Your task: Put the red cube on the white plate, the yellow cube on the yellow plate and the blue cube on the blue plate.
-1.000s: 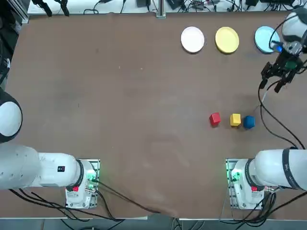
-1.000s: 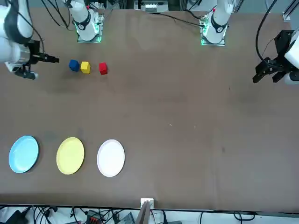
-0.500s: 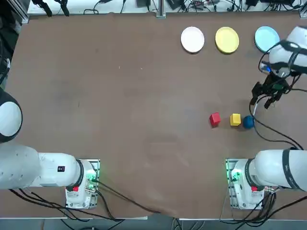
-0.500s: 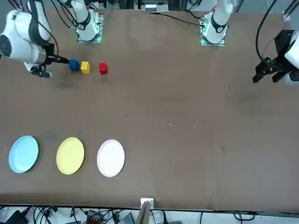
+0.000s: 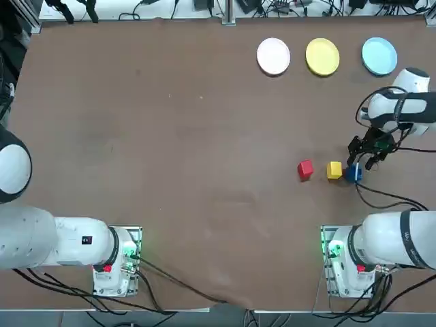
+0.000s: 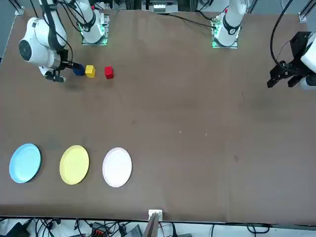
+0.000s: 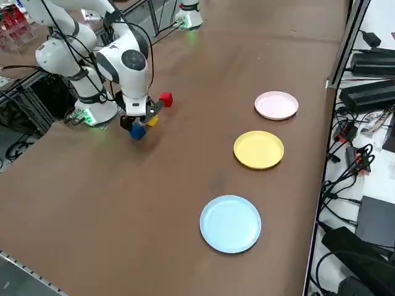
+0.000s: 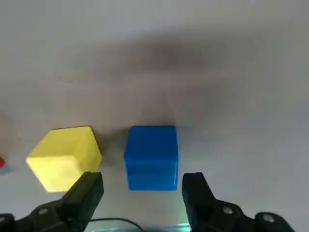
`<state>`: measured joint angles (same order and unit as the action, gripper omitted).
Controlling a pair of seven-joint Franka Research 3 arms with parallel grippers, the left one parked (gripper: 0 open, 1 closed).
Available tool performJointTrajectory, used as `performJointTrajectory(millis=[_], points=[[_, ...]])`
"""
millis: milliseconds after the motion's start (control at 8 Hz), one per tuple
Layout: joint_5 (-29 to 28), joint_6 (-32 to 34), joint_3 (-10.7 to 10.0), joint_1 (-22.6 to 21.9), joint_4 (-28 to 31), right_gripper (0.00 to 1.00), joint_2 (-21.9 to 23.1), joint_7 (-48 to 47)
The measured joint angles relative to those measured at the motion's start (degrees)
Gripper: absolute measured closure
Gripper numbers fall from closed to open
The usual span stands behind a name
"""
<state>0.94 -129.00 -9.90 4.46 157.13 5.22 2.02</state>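
The right tool (image 8: 142, 191) is hanging just above the blue cube (image 8: 151, 155), with its two fingers (image 8: 86, 191) spread wide and gripping nothing. In the wrist view the cube is sitting between the finger lines, slightly ahead of the tips, so the tool is not yet enclosing it.

The blue cube (image 5: 353, 173) is resting on the desk (image 5: 170, 136) at the outer end of a short row. The yellow cube (image 5: 334, 170) is lying just beside it, with a narrow gap between them, and the red cube (image 5: 305, 169) is sitting further along. All three plates are lying empty at the far edge of the desk: the white plate (image 5: 273, 56), the yellow plate (image 5: 322, 56) and the blue plate (image 5: 379, 56).

Handling judgement: the blue cube is appearing as a small, rigid, solid block with flat faces and smooth sides. It is probably light and not fragile, so a moderate squeeze should be holding it without damage. The smooth surface may be allowing some slip if the pads are meeting an edge rather than a face.

Recommended hold: the fingers should be closing on two opposite vertical faces, centred on the block. One finger is lining up with the gap beside the yellow cube (image 8: 65, 157), so the clearance there is tight; a nudge of that neighbour is the main risk.
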Motion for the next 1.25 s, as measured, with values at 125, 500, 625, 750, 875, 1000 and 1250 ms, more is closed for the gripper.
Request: performJointTrajectory(millis=[125,500,625,750,875,1000,1250], points=[[0.0,-1.89,-0.04,0.14,0.75,0.0,-0.45,-0.02],[0.0,-6.02,-0.04,0.6,2.06,0.0,-2.07,-0.06],[0.0,-6.35,-0.06,0.77,2.06,0.0,-2.46,-0.07],[0.0,-7.07,-0.06,0.84,2.14,0.0,-2.85,-0.07],[0.0,-8.14,-0.07,0.89,2.33,0.0,-3.47,-0.08],[0.0,-9.09,-0.07,0.97,2.56,0.01,-4.27,-0.09],[0.0,-9.75,-0.07,1.17,2.67,0.04,-5.5,-0.09]])
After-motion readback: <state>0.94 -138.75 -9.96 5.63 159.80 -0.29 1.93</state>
